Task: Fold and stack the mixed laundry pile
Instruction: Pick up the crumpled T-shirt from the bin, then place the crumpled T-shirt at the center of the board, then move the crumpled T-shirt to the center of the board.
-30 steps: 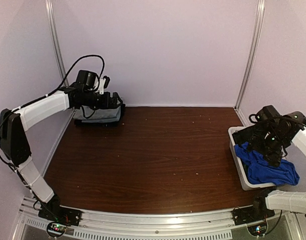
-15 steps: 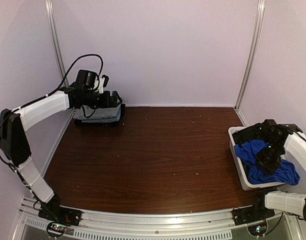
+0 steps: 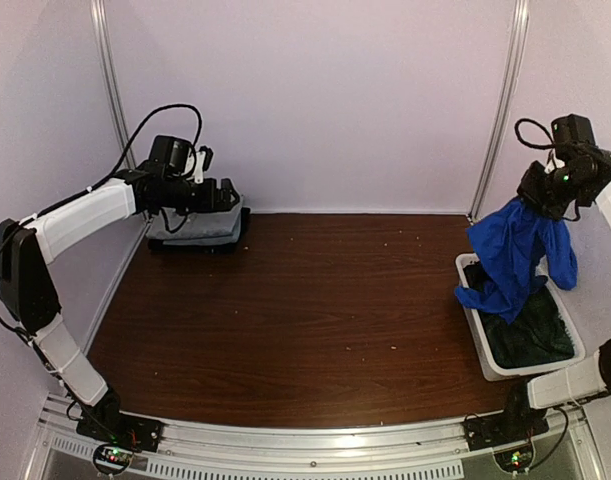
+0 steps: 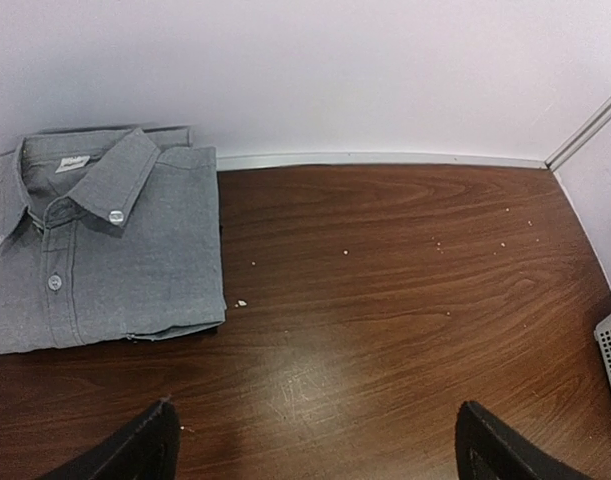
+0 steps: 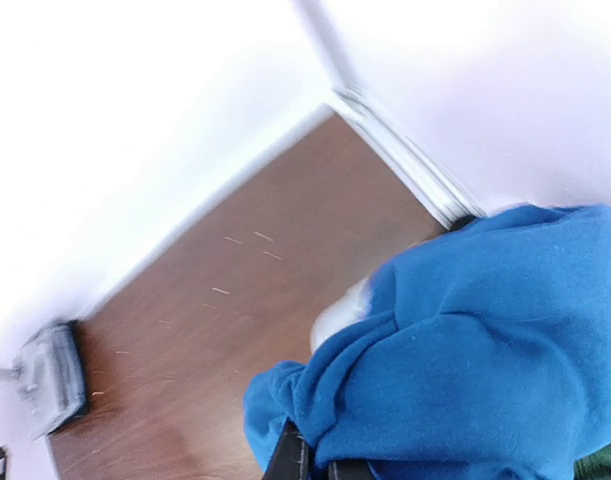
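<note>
Two arms, top view: your left gripper [image 3: 225,192] hovers at the far-left corner, fingers spread wide, gripping nothing. Your right gripper [image 3: 541,193] sits high by the right wall, fingers closed tight on the royal-blue piece [image 3: 510,255].
Blue piece, top view: it hangs from the closed fingers. Its lower tip is at the left rim of the white bin [image 3: 472,312]; you cannot tell if it touches.
Bin, top view: it sits against the table's right edge, and the dark green-black piece [image 3: 533,335] lies inside.
Stack, top view: the folded stack [image 3: 197,228] is tight to the back wall in the far-left corner, just below your left gripper.
Open room, top view: a wide stretch of table [image 3: 315,300] wood runs between stack and bin, which are well apart.
Shirt, left wrist view: the grey shirt [image 4: 95,240] is folded flat with its collar toward the back wall, and its right edge is straight.
Fingers, left wrist view: the fingertips [image 4: 145,450] stand far apart at the bottom, with only wood between them.
Right edge, left wrist view: a bin corner just shows.
Grip, right wrist view: it is blurred. Blue cloth [image 5: 485,340] bunches over the fingers, and the pinch itself is hidden.
Far corner, right wrist view: the stack is small by the wall, with open wood before it.
</note>
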### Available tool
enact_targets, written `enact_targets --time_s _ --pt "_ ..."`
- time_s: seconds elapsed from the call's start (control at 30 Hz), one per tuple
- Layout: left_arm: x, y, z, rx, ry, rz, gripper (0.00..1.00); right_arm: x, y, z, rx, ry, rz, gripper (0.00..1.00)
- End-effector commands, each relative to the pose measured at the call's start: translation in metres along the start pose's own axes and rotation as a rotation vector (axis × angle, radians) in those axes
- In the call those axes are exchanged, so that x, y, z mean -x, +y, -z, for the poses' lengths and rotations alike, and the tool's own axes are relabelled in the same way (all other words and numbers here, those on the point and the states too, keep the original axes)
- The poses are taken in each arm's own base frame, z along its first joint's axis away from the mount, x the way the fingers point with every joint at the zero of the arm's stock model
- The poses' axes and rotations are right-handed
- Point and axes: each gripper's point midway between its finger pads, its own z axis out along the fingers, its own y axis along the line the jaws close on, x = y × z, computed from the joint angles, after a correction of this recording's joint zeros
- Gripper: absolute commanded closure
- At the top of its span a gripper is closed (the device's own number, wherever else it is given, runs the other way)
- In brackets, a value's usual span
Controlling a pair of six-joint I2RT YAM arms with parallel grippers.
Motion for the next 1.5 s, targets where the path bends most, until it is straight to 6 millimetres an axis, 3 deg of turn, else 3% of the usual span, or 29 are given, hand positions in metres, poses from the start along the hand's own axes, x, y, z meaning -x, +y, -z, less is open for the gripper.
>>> enact_targets --time_s 0.0,0.03,0.17,0.23,0.33,0.43,0.5,0.57,0.6,0.63,0.7,0.77,0.8,0.87,0.93,1.03,1.2,1.3,1.47 --pt "0.026 0.003 0.022 0.022 -0.07 0.009 0.02 0.052 0.127 0.053 0.442 -0.107 0.195 1.0" --pt "0.026 0.005 0.022 0.027 -0.071 0.024 0.02 0.05 0.157 0.054 0.509 -0.083 0.232 1.0" --pt "0.025 0.021 0.024 0.048 -0.059 0.128 0.02 0.018 0.274 0.104 0.831 -0.039 0.389 1.0" --pt "0.025 0.03 0.029 0.045 -0.059 0.176 0.02 -0.005 0.317 0.13 0.988 -0.004 0.409 1.0" --pt "0.031 0.039 0.043 0.055 -0.094 0.207 0.02 -0.043 0.364 0.173 1.207 0.044 0.423 1.0" --pt "0.033 0.049 0.057 0.074 -0.115 0.221 0.02 -0.064 0.384 0.206 1.359 0.075 0.43 1.0" --pt "0.031 0.054 0.063 0.087 -0.115 0.224 0.02 -0.066 0.384 0.213 1.396 0.092 0.427 1.0" --pt "0.026 0.057 0.068 0.098 -0.104 0.213 0.02 -0.059 0.371 0.194 1.315 0.076 0.437 1.0" --pt "0.025 0.057 0.069 0.101 -0.103 0.204 0.02 -0.057 0.358 0.162 1.222 0.095 0.427 1.0" --pt "0.023 0.058 0.072 0.107 -0.1 0.199 0.02 -0.052 0.341 0.131 1.13 0.11 0.397 0.83" --pt "0.018 0.059 0.077 0.116 -0.097 0.186 0.02 -0.039 0.288 0.059 0.925 0.134 0.318 0.71" --pt "0.009 0.061 0.079 0.124 -0.082 0.176 0.02 -0.041 0.231 -0.003 0.746 0.194 0.25 0.38" --pt "0.004 0.061 0.081 0.127 -0.073 0.172 0.02 -0.051 0.211 -0.022 0.684 0.228 0.254 0.31" --pt "-0.007 0.062 0.084 0.127 -0.046 0.158 0.02 -0.073 0.187 -0.042 0.61 0.278 0.278 0.26" --pt "-0.022 0.062 0.086 0.123 -0.011 0.145 0.02 -0.098 0.182 -0.046 0.613 0.336 0.3 0.26" --pt "-0.045 0.056 0.09 0.076 0.037 0.114 0.02 -0.146 0.195 -0.033 0.675 0.423 0.403 0.29" --pt "-0.09 0.057 0.095 0.065 0.125 0.113 0.02 -0.273 0.225 -0.003 0.81 0.67 0.613 0.34" --pt "-0.114 0.062 0.099 0.084 0.17 0.144 0.02 -0.339 0.238 0.018 0.86 0.775 0.728 0.35" --pt "-0.135 0.068 0.102 0.114 0.203 0.199 0.02 -0.444 0.24 0.027 0.861 0.959 0.863 0.35"
